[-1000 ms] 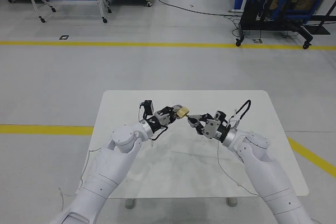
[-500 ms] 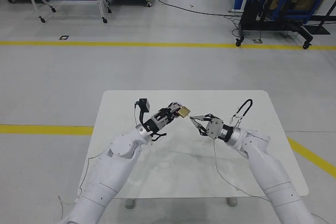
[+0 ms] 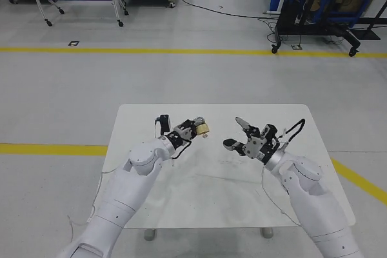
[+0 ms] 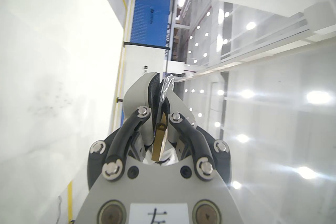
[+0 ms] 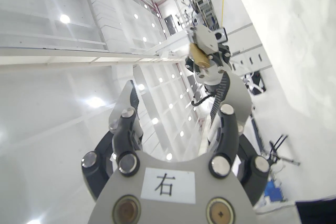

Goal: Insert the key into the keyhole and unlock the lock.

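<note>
Jaws of the left gripper (image 4: 161, 89) clamp the lock (image 4: 159, 142); the right gripper (image 3: 233, 132) gapes empty nearby. Unlocking seems pending: next, grip and turn the key.

right gripper (image 3: 233, 132) now spread open, pulled back from the lock (image 3: 202, 128), gap between them wider

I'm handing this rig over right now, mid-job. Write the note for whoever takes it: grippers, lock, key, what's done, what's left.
The left gripper is shut on the brass lock, held up over the table.
The right gripper is open and empty, facing the lock with a gap between them.
I can make out the key, sticking out of the keyhole.
Done: lock in hand. Left: turn the key to unlock.
</note>
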### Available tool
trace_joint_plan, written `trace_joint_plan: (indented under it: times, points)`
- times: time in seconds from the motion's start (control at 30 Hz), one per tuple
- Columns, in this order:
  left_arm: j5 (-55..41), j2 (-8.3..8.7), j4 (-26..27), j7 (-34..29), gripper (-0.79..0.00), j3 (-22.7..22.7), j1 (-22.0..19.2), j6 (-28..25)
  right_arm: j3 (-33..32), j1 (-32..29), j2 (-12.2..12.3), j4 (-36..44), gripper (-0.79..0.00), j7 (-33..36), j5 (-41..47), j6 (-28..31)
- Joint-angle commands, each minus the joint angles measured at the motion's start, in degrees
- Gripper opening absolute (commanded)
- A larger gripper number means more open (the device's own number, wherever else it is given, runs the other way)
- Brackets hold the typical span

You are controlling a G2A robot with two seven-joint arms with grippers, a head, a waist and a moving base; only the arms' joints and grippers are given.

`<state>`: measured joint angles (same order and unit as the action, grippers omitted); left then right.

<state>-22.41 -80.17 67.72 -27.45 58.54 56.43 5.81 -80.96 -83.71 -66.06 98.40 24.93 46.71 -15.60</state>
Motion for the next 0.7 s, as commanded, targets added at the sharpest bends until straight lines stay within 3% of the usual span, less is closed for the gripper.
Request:
trace_joint_plan:
  times: [0.0,0.03,0.37,0.4,0.43,0.47,0.5,0.67]
  points:
    - [5.7,-0.12,-1.9,-0.4,-0.785,-2.2,-1.8,0.6,-4.0,-4.6,0.3,3.5,0.0,-4.2,-2.2,4.2]
    - [7.8,-0.3,-3.0,-1.0,-0.785,-3.6,-2.8,1.1,-5.8,-7.0,0.4,5.6,0.0,-5.1,-2.3,5.6]
    - [25.4,-4.08,-15.2,-7.8,-0.785,-18.7,-12.8,5.6,-5.8,-7.0,0.4,5.6,0.0,-5.1,-2.3,5.6]
    - [25.7,-4.44,-16.0,-8.3,-0.723,-19.4,-13.2,5.8,-5.8,-7.0,0.4,5.6,0.0,-5.1,-2.3,5.6]
    - [26.1,-4.75,-16.7,-9.0,-0.542,-20.1,-13.6,6.0,-5.8,-7.0,0.4,5.6,0.0,-5.1,-2.3,5.6]
    - [26.6,-5.02,-17.3,-9.3,-0.409,-20.6,-13.9,5.8,-5.8,-7.0,0.4,5.6,0.0,-5.1,-2.3,5.6]
    - [26.5,-5.24,-17.8,-9.3,0.0,-20.7,-14.1,5.7,-5.8,-7.0,0.4,5.6,0.0,-5.1,-2.3,5.6]
    - [24.2,-5.33,-19.4,-9.2,0.0,-18.5,-14.9,4.9,-5.8,-7.0,0.4,5.6,0.0,-5.1,-2.3,5.6]
